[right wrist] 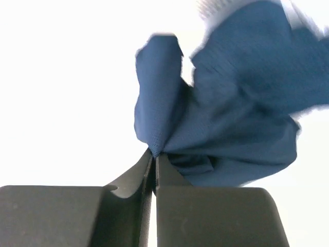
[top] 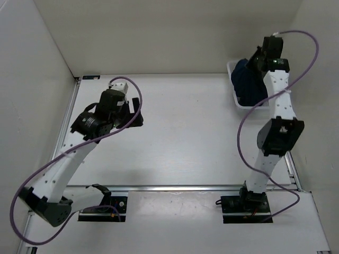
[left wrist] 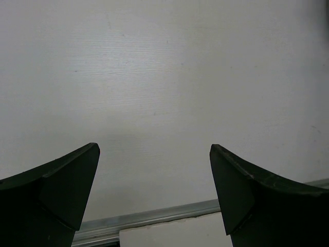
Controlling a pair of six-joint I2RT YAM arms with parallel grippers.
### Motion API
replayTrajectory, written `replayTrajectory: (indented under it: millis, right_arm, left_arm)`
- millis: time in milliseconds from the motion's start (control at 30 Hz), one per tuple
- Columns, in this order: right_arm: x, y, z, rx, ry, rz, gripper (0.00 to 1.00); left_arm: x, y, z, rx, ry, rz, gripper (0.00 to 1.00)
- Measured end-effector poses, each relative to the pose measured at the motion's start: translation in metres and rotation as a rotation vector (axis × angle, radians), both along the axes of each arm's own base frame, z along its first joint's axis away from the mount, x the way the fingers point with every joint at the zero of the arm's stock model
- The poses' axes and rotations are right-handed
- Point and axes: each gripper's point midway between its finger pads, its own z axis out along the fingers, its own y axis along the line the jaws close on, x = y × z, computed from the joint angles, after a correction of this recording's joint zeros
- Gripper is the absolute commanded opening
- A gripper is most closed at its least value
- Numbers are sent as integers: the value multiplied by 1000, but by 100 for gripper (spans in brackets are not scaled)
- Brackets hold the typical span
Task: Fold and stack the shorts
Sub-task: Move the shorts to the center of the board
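You have the shorts (top: 249,87) bunched in the white basket (top: 233,83) at the far right, right arm over them; your left end effector (top: 135,114) hangs above the table (top: 185,143).

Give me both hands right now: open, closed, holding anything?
Left hand: open, holding nothing.
Right hand: closed, pinching a fold of the shorts.

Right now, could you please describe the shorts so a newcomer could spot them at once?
Look to the table's far right corner, where a white basket sits. The shorts are the crumpled navy cloth bulging from it, pinched in the right arm's jaws; nothing else there is blue.
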Motion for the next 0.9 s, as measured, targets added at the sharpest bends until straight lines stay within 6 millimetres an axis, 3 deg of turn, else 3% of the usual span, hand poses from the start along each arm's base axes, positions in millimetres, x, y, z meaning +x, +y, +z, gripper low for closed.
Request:
replayTrajectory:
  millis: [100, 167, 233, 300, 333, 433, 467, 500, 600, 667, 700, 733, 767, 800, 833, 900]
  right_arm:
    - [-40, 45, 104, -30, -210, 130, 0]
    - [-80, 84, 163, -49, -341, 239, 0]
    - [-129, 129, 207, -57, -459, 371, 1]
    - [-178, 171, 222, -43, -521, 508, 4]
    - [-203, 191, 218, -34, -527, 581, 9]
    - [-256, 236, 170, -18, -456, 752, 56]
    - [-266, 247, 144, -22, -398, 788, 69]
    - [-274, 259, 114, -30, -329, 825, 74]
    - [-297, 283, 5, -100, -58, 898, 81]
    - [-317, 280, -60, -170, 124, 902, 76]
    - [-329, 272, -83, -204, 197, 900, 68]
    - [-338, 264, -97, -226, 246, 889, 54]
    - [-342, 256, -103, -238, 270, 868, 28]
    - [-343, 250, -104, -241, 269, 844, 18]
    - [-342, 244, -101, -232, 261, 812, 11]
    - [-335, 234, -90, -209, 226, 754, 8]
  left_arm:
    - [-14, 8, 22, -56, -62, 15, 100]
    - [-22, 12, 29, -81, -87, 22, 100]
    - [-26, 15, 29, -90, -89, 30, 100]
    - [-26, 16, 26, -93, -74, 36, 100]
    - [-24, 16, 23, -92, -62, 40, 100]
    - [-19, 19, 13, -76, -21, 60, 100]
    - [-18, 21, 11, -68, -6, 67, 100]
    - [-18, 22, 9, -64, 3, 70, 100]
    - [-20, 24, 11, -63, 10, 77, 100]
    - [-20, 24, 14, -69, 5, 77, 100]
    - [-20, 24, 14, -73, 9, 76, 100]
    - [-21, 23, 13, -78, 13, 75, 97]
    - [-21, 22, 11, -86, 19, 74, 95]
    - [-22, 20, 7, -94, 30, 72, 86]
    - [-22, 18, 2, -102, 42, 72, 79]
    - [-25, 16, -15, -104, 85, 72, 66]
